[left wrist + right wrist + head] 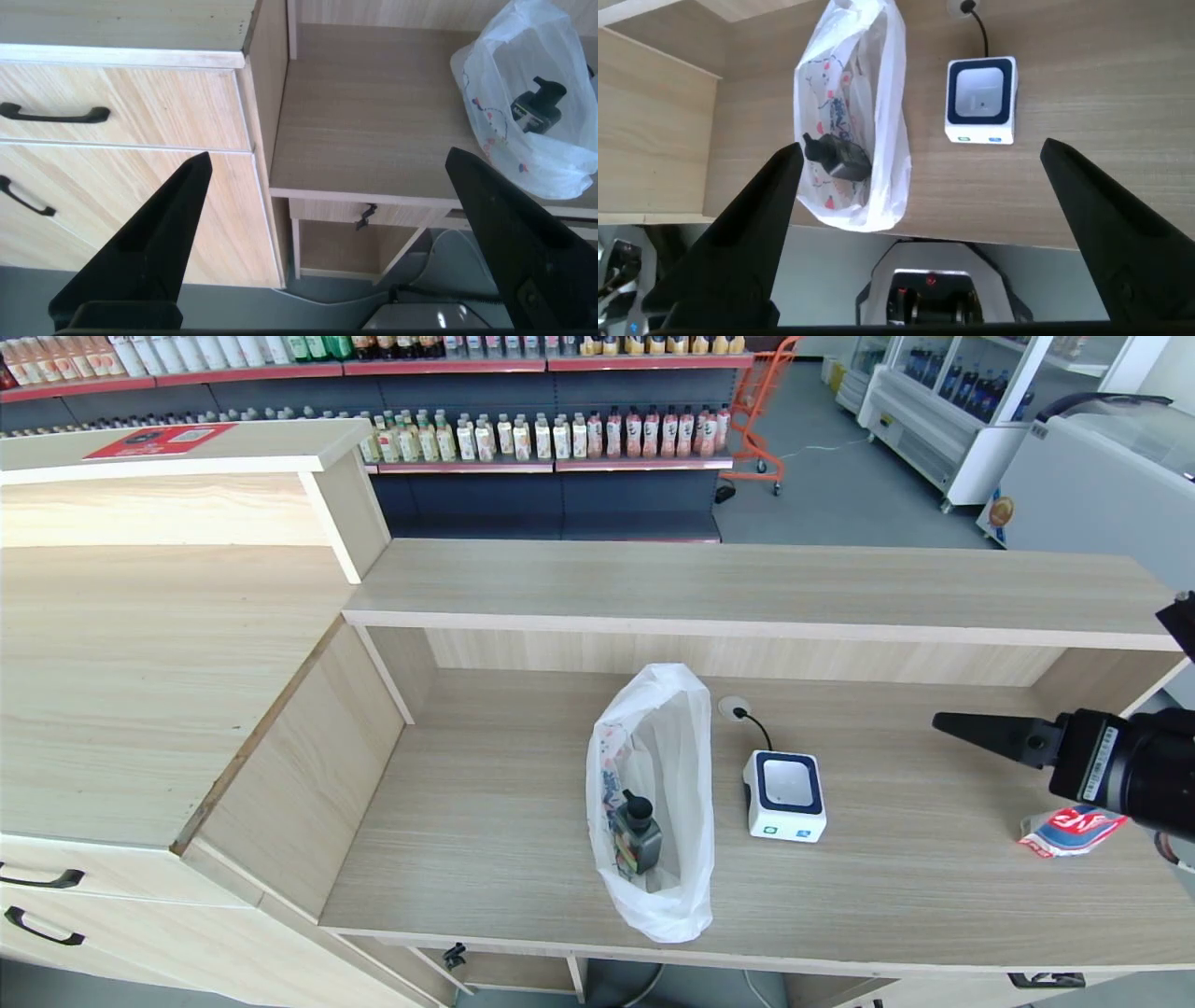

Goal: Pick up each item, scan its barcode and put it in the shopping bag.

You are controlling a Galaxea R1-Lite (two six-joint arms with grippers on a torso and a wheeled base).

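Your shopping bag (695, 775) stands mouth-up at the centre of the head view with a dark bottle (637, 835) inside. The scanner (786, 784) sits just right of it, window up, likely so items pass straight across. The right gripper (922, 154) and left gripper (329, 157) are both spread wide and carry nothing. At the right edge, a red-and-white packet (1064, 831) is half hidden behind the right arm (1130, 775).

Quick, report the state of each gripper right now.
Left gripper: open, holding nothing.
Right gripper: open, holding nothing.
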